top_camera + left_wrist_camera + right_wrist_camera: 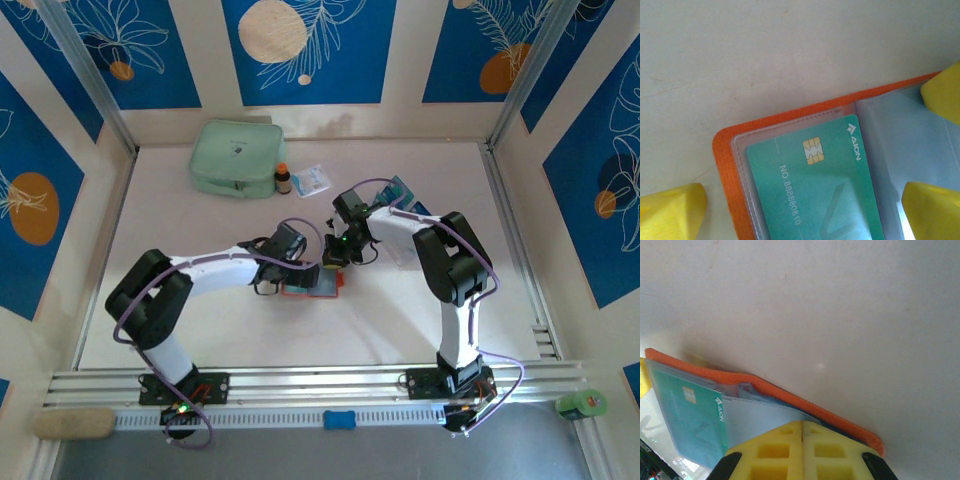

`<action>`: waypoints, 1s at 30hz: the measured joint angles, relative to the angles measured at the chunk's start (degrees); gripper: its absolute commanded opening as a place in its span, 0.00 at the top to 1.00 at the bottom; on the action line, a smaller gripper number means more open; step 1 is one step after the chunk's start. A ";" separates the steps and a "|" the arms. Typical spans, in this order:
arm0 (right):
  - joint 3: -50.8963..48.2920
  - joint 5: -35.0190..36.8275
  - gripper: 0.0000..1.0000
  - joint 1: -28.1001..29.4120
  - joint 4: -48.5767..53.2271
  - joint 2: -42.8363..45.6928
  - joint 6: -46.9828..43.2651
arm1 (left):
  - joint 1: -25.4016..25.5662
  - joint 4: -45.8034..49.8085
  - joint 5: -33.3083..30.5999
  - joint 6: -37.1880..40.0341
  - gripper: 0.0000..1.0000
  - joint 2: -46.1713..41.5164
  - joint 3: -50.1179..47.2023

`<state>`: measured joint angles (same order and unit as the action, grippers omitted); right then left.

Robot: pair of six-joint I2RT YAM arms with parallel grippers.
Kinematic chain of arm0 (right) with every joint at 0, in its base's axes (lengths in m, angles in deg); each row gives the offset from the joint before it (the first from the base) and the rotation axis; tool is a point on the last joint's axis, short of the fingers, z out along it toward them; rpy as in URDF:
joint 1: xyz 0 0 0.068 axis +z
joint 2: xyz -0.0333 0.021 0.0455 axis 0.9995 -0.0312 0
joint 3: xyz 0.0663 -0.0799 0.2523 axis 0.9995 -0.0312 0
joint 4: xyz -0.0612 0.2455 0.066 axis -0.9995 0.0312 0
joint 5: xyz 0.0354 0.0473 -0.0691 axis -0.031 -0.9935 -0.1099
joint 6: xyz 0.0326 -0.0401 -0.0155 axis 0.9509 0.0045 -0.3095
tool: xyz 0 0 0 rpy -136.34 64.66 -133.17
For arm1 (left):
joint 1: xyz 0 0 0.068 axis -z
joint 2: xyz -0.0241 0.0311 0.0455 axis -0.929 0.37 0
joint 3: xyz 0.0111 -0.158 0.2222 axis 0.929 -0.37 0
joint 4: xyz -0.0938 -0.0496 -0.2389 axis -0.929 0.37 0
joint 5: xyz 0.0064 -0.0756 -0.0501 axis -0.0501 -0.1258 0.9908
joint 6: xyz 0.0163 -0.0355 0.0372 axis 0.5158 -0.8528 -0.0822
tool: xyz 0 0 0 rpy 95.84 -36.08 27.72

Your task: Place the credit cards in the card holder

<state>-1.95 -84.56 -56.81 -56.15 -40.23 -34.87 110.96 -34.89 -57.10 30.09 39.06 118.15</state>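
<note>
From above, the card holder [312, 289] lies open mid-table, and what may be more credit cards [401, 188] sit behind the right arm, too small to be sure. The left wrist view shows a teal card [815, 195] seated in a clear pocket, with the left gripper [800, 217] spread apart around it. In the right wrist view the right gripper [802, 440] is pinched together on the holder's pale inner leaf, so the filling looks only partly done.

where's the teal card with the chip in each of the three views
Top external: the teal-green plastic chip card sits just below the picture's centre, where the two arms meet.
Left wrist: it is at lower centre, chip and number facing up.
Right wrist: it is at lower left, seen at a slant.
Shared landmark: the orange folding wallet, whose rim borders the card.
</note>
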 measured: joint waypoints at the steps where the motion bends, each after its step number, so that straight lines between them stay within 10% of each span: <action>1: 0.00 0.00 1.00 0.00 0.00 0.00 0.00 | 0.00 -0.22 0.02 0.00 0.00 0.11 0.00; 23: -0.02 -0.20 1.00 -0.02 -0.24 0.02 0.04 | 0.00 -2.36 -0.42 0.46 0.10 0.74 -0.87; 30: -3.17 -0.17 0.86 -0.02 -1.70 3.39 2.45 | 0.00 -3.54 -1.25 0.35 0.12 0.59 -1.77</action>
<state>-5.11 -84.74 -56.83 -57.86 -36.84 -32.42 110.96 -38.43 -58.35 30.44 39.65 116.38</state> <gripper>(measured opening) 0.102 0.881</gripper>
